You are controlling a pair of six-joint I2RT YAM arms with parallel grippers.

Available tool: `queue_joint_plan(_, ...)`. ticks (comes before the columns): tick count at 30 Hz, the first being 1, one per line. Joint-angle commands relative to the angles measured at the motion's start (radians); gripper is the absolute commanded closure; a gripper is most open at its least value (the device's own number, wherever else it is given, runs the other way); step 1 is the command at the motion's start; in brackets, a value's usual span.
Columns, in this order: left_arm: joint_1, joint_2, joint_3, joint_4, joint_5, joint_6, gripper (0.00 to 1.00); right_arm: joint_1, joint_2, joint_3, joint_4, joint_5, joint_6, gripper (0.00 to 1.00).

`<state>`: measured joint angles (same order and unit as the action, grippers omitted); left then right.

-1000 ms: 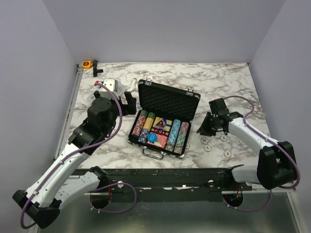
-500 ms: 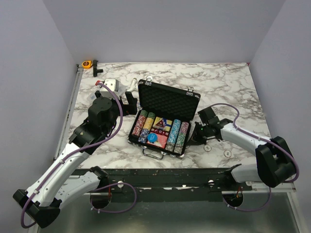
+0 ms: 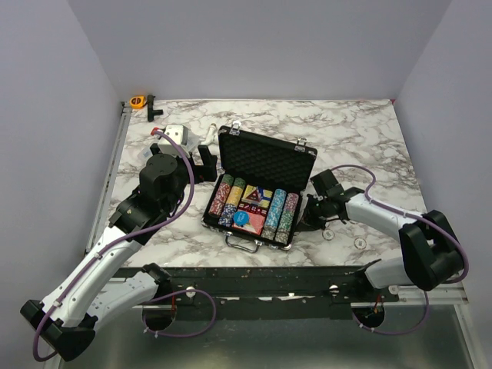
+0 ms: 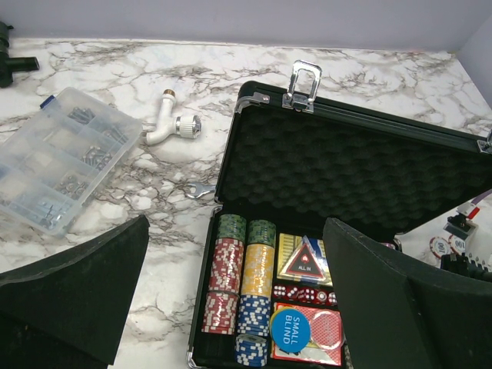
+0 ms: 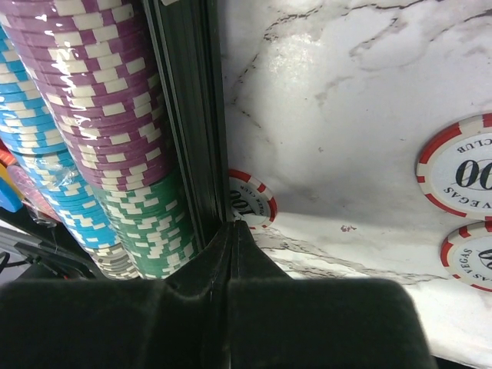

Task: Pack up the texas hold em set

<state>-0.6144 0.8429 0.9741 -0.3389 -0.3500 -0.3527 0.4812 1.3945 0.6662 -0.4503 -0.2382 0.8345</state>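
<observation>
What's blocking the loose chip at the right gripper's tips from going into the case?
Only the case wall: the chip lies on the table against its outside, with the right gripper shut at its edge.

left arm (image 3: 104, 257), right arm (image 3: 380, 214): white shell links, black joint housings, black base blocks. a purple cable (image 3: 189, 181) loops loose along each arm. left gripper fingers (image 4: 77, 284): broad matte black wedges, textured faces. right gripper fingers (image 5: 231, 307): same matte black, tapering to narrow tips.
</observation>
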Motion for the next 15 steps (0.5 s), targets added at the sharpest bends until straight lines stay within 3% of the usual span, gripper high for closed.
queue_joint_plan(1,0.005,-0.001,0.029,-0.008,0.022,-0.005,0.05,0.008,0.046,-0.005,-0.036,0.114,0.002,0.99)
queue_joint_plan(15,0.005,-0.010,0.029,-0.008,0.023,-0.006,0.05,0.010,0.082,-0.040,0.003,0.177,-0.001,0.99)
